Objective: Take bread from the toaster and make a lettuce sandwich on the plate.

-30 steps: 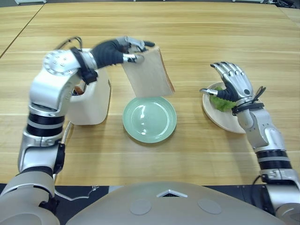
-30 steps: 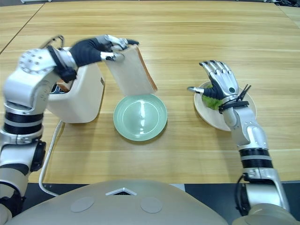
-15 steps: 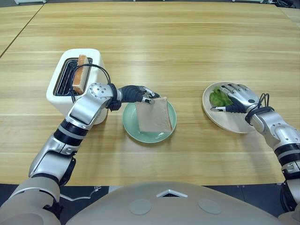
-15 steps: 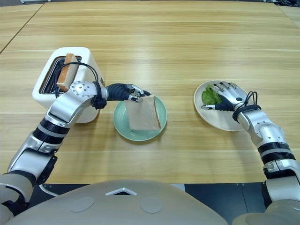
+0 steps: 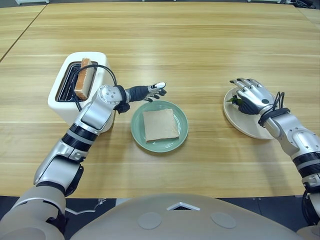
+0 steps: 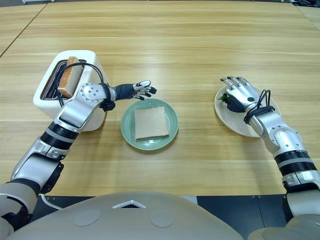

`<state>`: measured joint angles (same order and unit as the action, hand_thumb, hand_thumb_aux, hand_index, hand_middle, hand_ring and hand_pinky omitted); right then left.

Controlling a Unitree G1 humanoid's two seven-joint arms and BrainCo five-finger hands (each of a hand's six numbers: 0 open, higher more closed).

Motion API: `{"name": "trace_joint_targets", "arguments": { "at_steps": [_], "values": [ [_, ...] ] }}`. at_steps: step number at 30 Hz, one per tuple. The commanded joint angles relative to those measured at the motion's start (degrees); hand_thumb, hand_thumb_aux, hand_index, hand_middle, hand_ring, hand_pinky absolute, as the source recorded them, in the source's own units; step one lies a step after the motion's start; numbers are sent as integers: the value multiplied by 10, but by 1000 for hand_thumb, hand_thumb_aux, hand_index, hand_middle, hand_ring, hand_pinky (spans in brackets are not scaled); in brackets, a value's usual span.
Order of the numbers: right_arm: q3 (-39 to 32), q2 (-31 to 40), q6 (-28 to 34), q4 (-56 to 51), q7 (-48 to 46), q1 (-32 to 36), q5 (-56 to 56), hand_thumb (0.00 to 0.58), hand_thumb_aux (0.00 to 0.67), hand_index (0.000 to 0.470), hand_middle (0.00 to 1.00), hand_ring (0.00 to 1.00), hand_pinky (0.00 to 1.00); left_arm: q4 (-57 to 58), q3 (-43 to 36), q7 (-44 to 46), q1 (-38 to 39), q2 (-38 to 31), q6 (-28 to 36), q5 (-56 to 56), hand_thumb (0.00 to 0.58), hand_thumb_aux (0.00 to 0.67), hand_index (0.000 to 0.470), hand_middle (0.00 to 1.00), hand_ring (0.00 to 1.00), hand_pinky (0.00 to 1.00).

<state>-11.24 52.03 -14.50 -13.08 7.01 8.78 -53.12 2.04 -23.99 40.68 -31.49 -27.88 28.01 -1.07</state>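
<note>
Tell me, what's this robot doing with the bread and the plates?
It is building a sandwich. One bread slice lies flat on the green plate, and the left robot hand hovers open just beyond the plate, near the toaster, where a second slice stands. The right robot hand is holding the lettuce above the tan plate.

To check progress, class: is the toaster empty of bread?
No, one bread slice stands upright in a slot of the toaster.
</note>
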Motion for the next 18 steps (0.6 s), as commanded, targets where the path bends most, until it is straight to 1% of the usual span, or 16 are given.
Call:
{"name": "trace_joint_targets", "arguments": {
  "at_steps": [1,4,8,13,18],
  "values": [
    [20,2,-7,112,-37,-30,31,580,670,470,0,0,0,-13,38,-7,-33,-17,-14,-13,0,0,0,0,0,0],
    [-1,-30,-19,185,-72,-38,52,580,670,470,0,0,0,-24,75,-10,-54,-26,-17,-12,0,0,0,0,0,0],
    [-49,-87,-42,224,-99,-37,61,580,670,470,0,0,0,-30,110,-17,-75,-34,-24,-14,0,0,0,0,0,0],
    [-117,-172,-65,221,-113,-23,56,580,670,470,0,0,0,-46,148,-23,-91,-46,-27,-11,0,0,0,0,0,0],
    [-158,-217,-80,197,-113,-23,41,580,670,470,0,0,0,-63,169,-26,-88,-54,-24,-8,0,0,0,0,0,0]
  ]
}}
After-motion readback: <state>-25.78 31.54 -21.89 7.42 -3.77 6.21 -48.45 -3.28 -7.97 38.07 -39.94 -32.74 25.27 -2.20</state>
